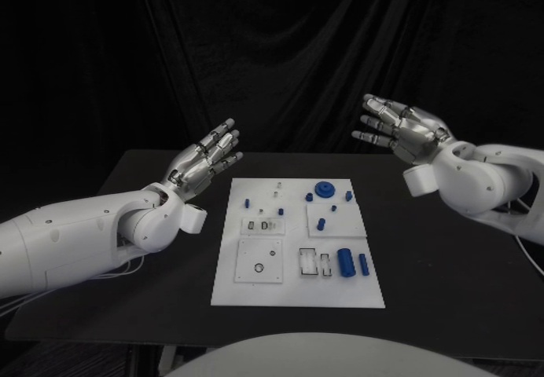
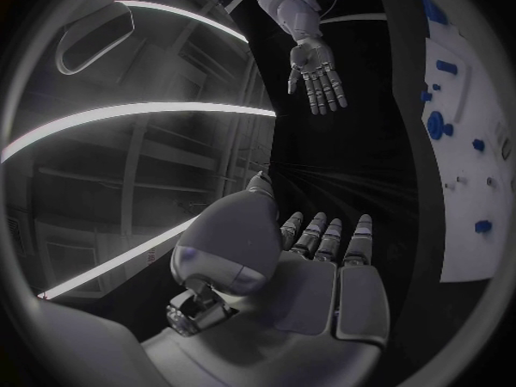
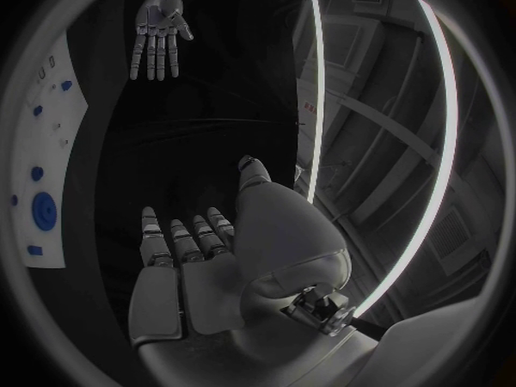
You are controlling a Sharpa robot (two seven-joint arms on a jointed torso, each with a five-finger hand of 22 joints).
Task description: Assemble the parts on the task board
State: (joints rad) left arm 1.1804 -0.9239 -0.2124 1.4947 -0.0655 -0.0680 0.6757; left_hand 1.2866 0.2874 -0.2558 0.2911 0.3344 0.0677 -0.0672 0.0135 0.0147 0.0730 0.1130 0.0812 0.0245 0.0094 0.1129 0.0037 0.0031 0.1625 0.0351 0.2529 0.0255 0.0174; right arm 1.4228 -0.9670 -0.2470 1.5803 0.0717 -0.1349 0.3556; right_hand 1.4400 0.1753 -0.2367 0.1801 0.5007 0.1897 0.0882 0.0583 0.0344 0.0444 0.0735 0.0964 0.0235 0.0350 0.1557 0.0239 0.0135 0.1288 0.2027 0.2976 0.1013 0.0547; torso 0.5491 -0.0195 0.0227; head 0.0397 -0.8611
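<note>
Left robot hand [image 1: 207, 161] and right robot hand [image 1: 399, 128] hover with fingers spread, holding nothing, either side of the white board [image 1: 298, 279] with blue parts [image 1: 346, 260].

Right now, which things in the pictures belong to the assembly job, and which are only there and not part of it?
Belong to the job:
- task board
- blue gear
- blue cylinders
- left hand, holding nothing
- right hand, holding nothing

Not part of it:
- black table
- dark curtain
</note>
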